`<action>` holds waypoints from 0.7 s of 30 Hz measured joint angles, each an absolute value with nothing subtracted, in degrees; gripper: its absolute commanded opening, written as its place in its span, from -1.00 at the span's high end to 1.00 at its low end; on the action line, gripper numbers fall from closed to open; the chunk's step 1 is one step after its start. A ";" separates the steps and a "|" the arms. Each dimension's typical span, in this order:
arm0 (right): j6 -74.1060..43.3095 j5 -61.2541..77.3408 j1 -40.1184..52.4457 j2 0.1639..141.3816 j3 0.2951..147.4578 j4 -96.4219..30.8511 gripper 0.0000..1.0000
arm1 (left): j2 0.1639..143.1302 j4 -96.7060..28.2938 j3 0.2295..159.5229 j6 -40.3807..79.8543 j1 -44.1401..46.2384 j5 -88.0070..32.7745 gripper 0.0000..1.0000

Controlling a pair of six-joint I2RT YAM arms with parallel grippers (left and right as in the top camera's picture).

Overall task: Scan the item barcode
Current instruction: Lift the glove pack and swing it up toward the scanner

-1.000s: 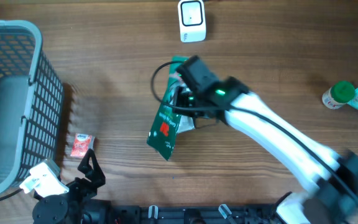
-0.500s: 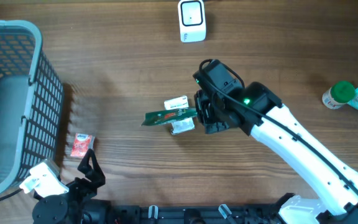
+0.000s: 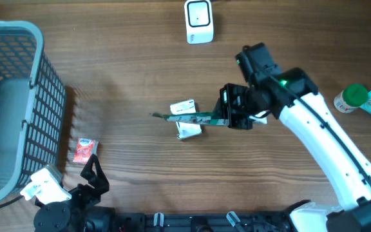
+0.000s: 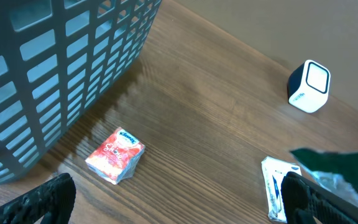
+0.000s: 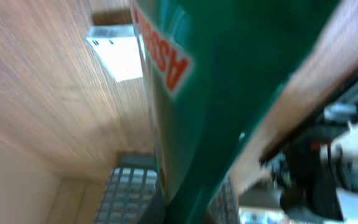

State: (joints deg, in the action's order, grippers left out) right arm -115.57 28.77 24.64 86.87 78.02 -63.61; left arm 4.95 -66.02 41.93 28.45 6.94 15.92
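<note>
I find the right pincer (image 3: 228,117) clamped on one end of the green packet (image 3: 195,118), which juts out to its left, edge-on, over two white sachets (image 3: 184,108). The scanner (image 3: 199,21) stands well ahead and to the left of it. The left pincer (image 3: 93,172) gapes apart, with a red packet (image 3: 84,149) just ahead.

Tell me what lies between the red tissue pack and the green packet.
Bare wooden table only, in the overhead view; the white sachets sit beyond, beside the green packet.

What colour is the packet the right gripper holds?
The packet is dark green with red lettering, clearest in the right wrist view.
</note>
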 measured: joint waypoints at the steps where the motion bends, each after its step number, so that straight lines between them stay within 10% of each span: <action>1: -115.70 31.22 23.35 87.55 78.02 -63.64 0.91 | 4.97 -66.00 41.93 28.45 6.94 15.92 -1.00; 21: -113.78 52.82 12.27 101.71 78.02 -72.97 0.91 | 4.95 -66.02 41.93 28.45 6.94 15.92 -1.00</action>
